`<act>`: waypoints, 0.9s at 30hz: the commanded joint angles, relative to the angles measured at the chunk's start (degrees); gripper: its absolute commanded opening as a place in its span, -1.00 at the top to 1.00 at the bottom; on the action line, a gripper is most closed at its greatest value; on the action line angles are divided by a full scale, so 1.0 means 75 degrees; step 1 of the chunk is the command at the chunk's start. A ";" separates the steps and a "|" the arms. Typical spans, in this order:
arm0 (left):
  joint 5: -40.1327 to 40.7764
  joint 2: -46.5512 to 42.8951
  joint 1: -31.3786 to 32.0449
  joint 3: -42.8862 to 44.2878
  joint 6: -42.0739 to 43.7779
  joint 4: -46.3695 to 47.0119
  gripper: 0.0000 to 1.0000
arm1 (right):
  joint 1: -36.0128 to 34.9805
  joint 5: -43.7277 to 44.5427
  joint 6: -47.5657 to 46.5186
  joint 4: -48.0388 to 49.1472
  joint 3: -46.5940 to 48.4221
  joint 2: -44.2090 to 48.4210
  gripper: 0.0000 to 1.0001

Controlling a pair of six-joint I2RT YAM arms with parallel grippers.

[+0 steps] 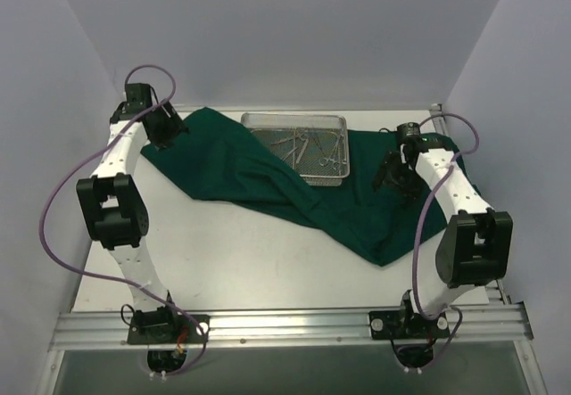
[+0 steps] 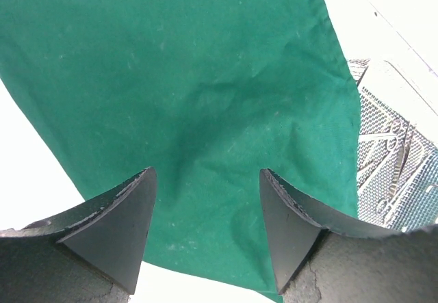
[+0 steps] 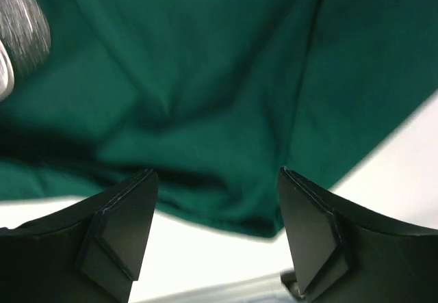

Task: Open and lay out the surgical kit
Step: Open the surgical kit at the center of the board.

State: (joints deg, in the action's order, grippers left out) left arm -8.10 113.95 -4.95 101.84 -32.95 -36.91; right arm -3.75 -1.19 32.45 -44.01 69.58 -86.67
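From above, the whole layout shows. The dark green cloth [image 1: 268,185] lies spread and rumpled across the white table [image 1: 268,275], one pointed corner reaching toward my right base. The wire-mesh tray [image 1: 343,150] sits on the cloth at the far middle. It is a shallow silver rectangle with rounded corners, and slim steel instruments [image 1: 308,148] lie crossed inside it. Only this view places both my arms. My left gripper [image 1: 169,132] is over the cloth's far left corner, and my right gripper [image 1: 391,176] is over the cloth just right of the tray.

My wrist cameras show what the overhead cannot. On the left, my two dark wedge-shaped fingers [image 2: 120,228] stand well apart with nothing between them. The matte woven cloth fills the gap below, softly creased and flecked with lint. At the right edge of that view I can make out the tray's fine mesh and ring-handled clamps lying in it.

On the right, my jaws are likewise spread wide and hold nothing. Beneath them the cloth folds into deep, shadowed ridges, and its edge crosses bare white tabletop. The tray is only a grey blur in the upper left corner. From neither wrist can I tell whether my fingertips touch the fabric.
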 commanded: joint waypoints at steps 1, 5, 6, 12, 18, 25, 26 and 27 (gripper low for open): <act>0.0060 0.0123 0.0027 0.0355 0.0373 -0.0225 -0.41 | 0.0417 0.0628 -0.0412 -0.0015 0.0705 -0.1097 -0.40; -0.0057 0.0064 0.0086 0.0109 0.0421 -0.0072 -0.40 | 0.0886 0.1107 -0.0728 -0.0039 0.1466 -0.2012 -0.31; -0.0092 0.0064 0.0086 0.0039 0.0421 -0.0037 -0.40 | 0.0956 0.1282 -0.0752 -0.0062 0.1550 -0.2246 -0.29; -0.0420 -0.0158 0.0086 -0.0699 0.0222 0.0244 -0.40 | 0.1484 0.2103 -0.1138 0.0185 0.2438 -0.3031 -0.15; -0.0655 0.0005 0.0063 -0.0595 0.0128 0.0163 -0.40 | 0.1695 0.2561 -0.1396 0.0324 0.3226 -0.4052 -0.10; -0.0772 0.0170 0.0051 -0.0290 0.0046 0.0057 -0.40 | 0.1695 0.2245 -0.1502 0.0407 0.3554 -0.4709 -0.02; -0.0783 0.0181 0.0039 -0.0290 0.0034 0.0057 -0.40 | 0.1707 0.2245 -0.1502 0.0477 0.3427 -0.4721 -0.02; -0.0784 0.0182 0.0039 -0.0290 0.0034 0.0057 -0.40 | 0.1718 0.2280 -0.1490 0.0512 0.3333 -0.4721 0.03</act>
State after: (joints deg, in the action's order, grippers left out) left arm -12.69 114.78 -4.47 96.95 -32.18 -37.06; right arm 9.02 14.52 22.06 -38.74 94.11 -122.37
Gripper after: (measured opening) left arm 0.699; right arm 0.501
